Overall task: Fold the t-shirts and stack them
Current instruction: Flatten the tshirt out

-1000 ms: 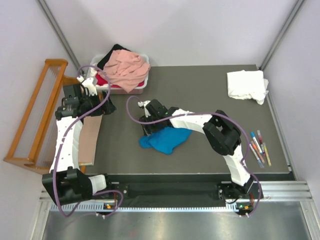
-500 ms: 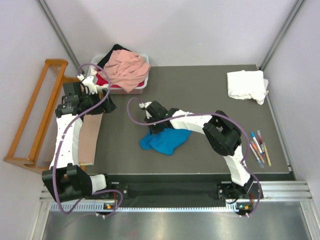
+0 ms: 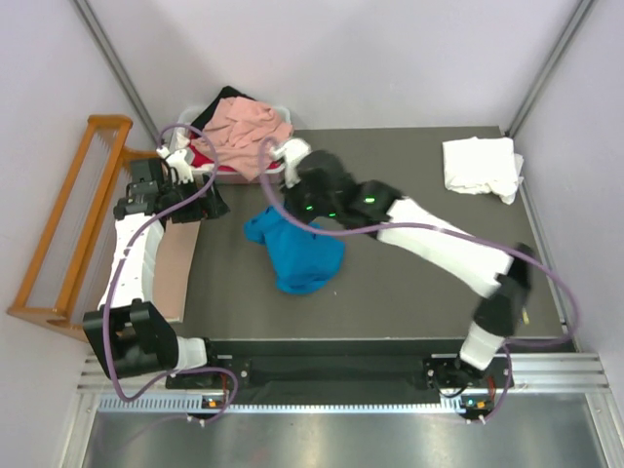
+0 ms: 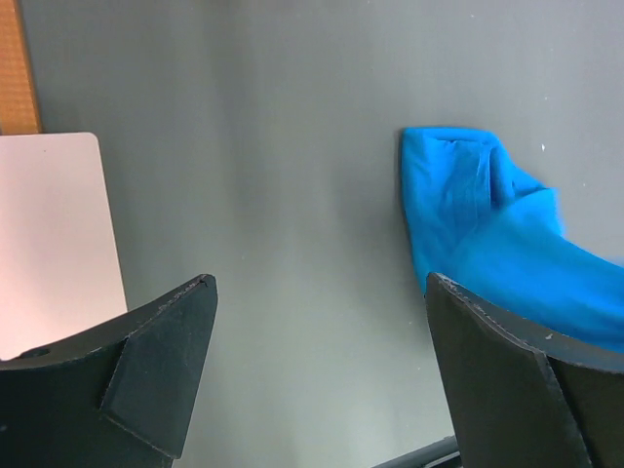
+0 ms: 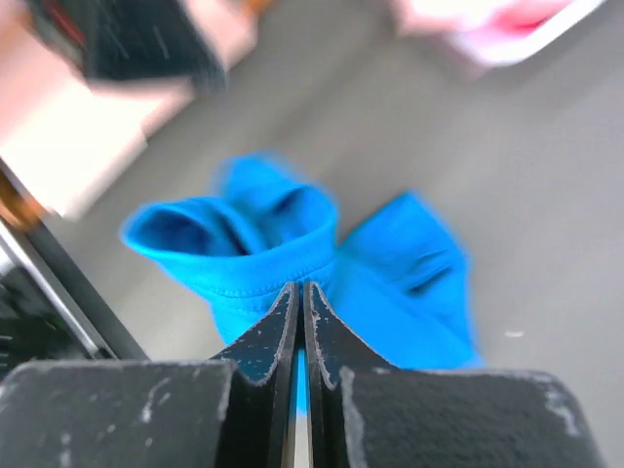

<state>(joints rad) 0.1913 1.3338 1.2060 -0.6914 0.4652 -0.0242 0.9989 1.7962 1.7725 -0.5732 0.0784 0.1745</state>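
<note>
We get bright, even overhead light in the top view, with only soft, faint shadows on the mat (image 3: 409, 156). Our left wrist picture is crisp, though the blue shirt (image 4: 468, 214) smears at its right edge. The right wrist picture is blurred, the background worst; the fingers (image 5: 258, 346) look fairly sharp.

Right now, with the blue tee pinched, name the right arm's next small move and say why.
Probably lift a little: the right fingers are shut on the hem of the blue t-shirt, but most of it lies bunched on the mat, so it can't unfurl.
</note>
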